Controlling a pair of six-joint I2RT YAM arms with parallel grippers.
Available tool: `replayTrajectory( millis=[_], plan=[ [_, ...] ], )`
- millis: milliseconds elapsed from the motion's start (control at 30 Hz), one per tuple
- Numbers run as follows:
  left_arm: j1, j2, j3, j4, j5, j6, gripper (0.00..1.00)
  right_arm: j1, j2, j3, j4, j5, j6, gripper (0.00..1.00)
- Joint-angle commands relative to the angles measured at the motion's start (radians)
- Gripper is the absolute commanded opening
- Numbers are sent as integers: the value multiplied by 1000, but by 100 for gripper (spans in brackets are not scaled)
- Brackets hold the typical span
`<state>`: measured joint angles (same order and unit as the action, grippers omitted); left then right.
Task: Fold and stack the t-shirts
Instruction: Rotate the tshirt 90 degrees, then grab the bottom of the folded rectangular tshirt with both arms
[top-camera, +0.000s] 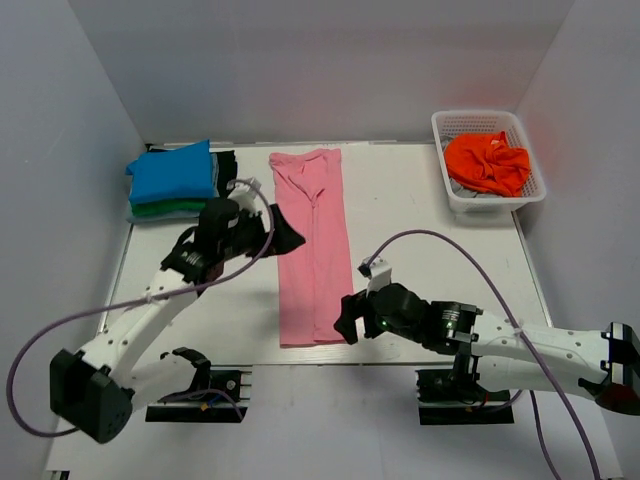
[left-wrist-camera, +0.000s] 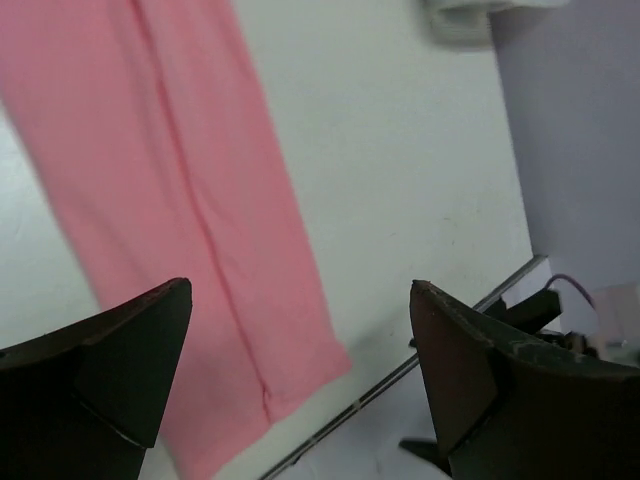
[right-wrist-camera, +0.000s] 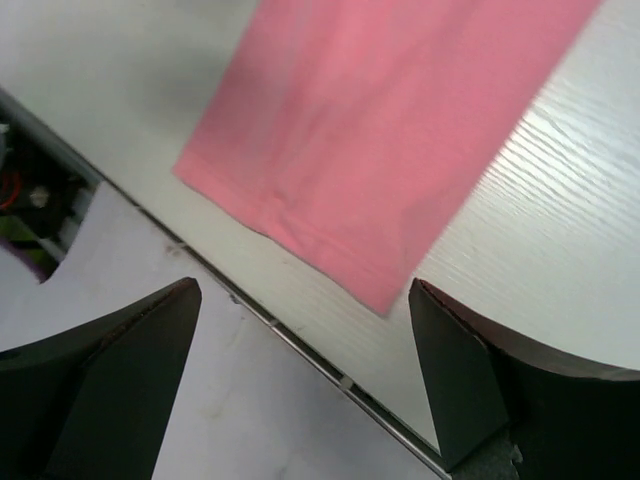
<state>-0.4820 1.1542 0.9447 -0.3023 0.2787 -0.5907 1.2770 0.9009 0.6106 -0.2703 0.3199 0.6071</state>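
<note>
Pink t-shirt (top-camera: 312, 245) was folded lengthwise; beside it left gripper (top-camera: 288, 236) and right gripper (top-camera: 348, 320) were spread, empty; its hem was judged to need pinching for the crosswise fold

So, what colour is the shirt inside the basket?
The shirt is orange, seen best in the top external view.

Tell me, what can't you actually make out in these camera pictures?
Green shirt: top view, mostly covered by the blue shirt on it.
Basket bottom: top view, hidden under the orange shirt.
Pink shirt far end: both wrist views, cut off by the frame edge.
</note>
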Motion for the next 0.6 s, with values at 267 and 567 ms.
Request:
replayTrajectory(
  millis=[267,567],
  plan=[
    [-64,-415,-524,-260,93,-308,100,-73,21,-141,-37,-109,218,90],
    [-148,-354,-639,-230,149,-337,91,-128,205,-133,65,-258,235,89]
  ],
)
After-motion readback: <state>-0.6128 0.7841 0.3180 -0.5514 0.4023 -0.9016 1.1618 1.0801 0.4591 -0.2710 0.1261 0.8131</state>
